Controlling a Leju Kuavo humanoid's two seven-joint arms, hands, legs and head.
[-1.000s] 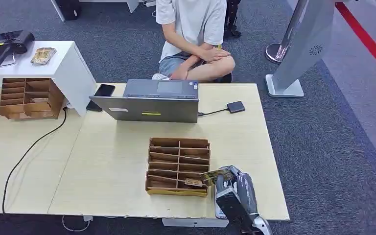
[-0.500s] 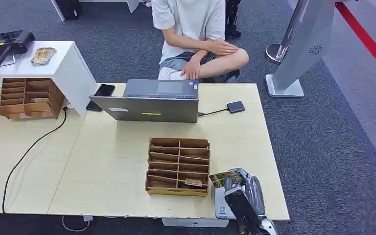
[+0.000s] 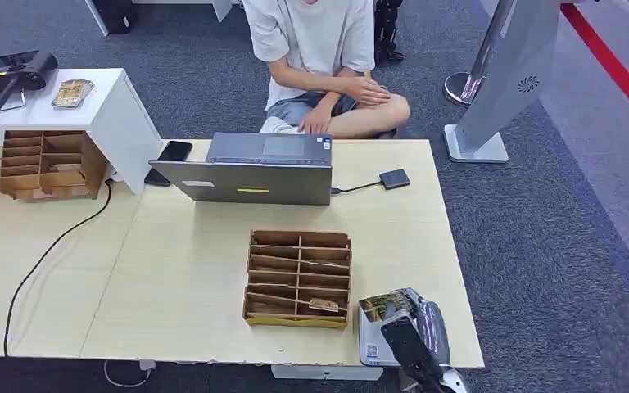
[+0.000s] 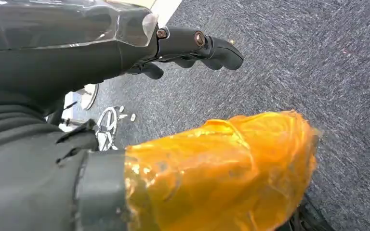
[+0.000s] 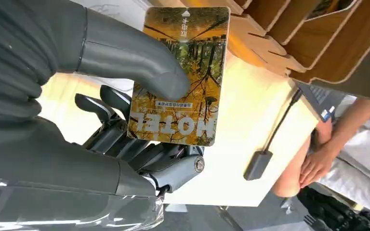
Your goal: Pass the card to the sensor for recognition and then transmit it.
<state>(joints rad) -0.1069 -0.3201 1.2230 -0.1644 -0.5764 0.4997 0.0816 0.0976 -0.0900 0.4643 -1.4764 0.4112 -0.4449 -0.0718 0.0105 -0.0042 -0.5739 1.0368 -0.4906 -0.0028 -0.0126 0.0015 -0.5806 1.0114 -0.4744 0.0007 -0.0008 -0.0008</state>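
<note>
Hotel key card [image 5: 180,77], rectangular with yellow foliage print, is pinched between the thumb and dark fingers [image 5: 113,134] of the right hand [image 3: 409,323], above the white flat sensor [image 3: 370,344] at the table's near right corner, beside the brown wooden slotted organiser [image 3: 299,278]. Left hand [image 4: 192,48] hangs over grey carpet, fingers extended, holding nothing.

Card [image 5: 180,77], pinched by the right hand [image 5: 125,110]: the word "HOTEL" in large white capitals along one short edge. Smaller print lines on the card are too small to read.
</note>
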